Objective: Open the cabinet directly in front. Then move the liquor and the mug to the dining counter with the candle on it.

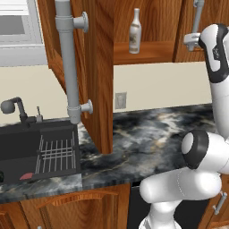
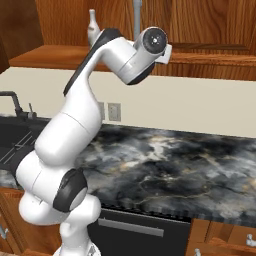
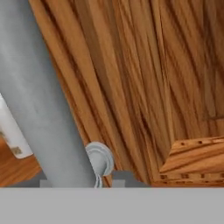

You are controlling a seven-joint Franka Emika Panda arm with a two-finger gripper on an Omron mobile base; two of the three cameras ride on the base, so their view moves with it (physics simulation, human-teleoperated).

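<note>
The cabinet [image 1: 96, 67] has its left door swung wide, edge-on toward the left base camera, with its long grey bar handle [image 1: 70, 62] running down the door's face. On the open shelf inside stands the liquor [image 1: 135, 32], upright, near the shelf's front edge and well apart from the arm. I cannot see a mug on the visible part of the shelf.

The right door [image 1: 201, 27] looks closed or nearly so in the left base view, and the arm reaches up to its grey handle [image 1: 196, 22], the hand meeting the bar near its lower mount. The gripper [image 3: 105, 177] sits right at that bar in the hand view: the grey handle fills the left side, its round mount lies just above the 2 dark finger tips, and the wood grain of the door panel spreads to the right. Whether the jaws are clamped on the bar or merely beside it, I cannot tell.

The left base view shows the black sink [image 1: 40, 150] with a wire rack in it, a dark faucet behind it, and the marbled counter [image 1: 147, 134] beneath the cabinet. The right base view gives the same counter [image 2: 175, 165] from the other side, the bottle's top [image 2: 92, 25] behind the arm's elbow, and wall outlets below the cabinet.
</note>
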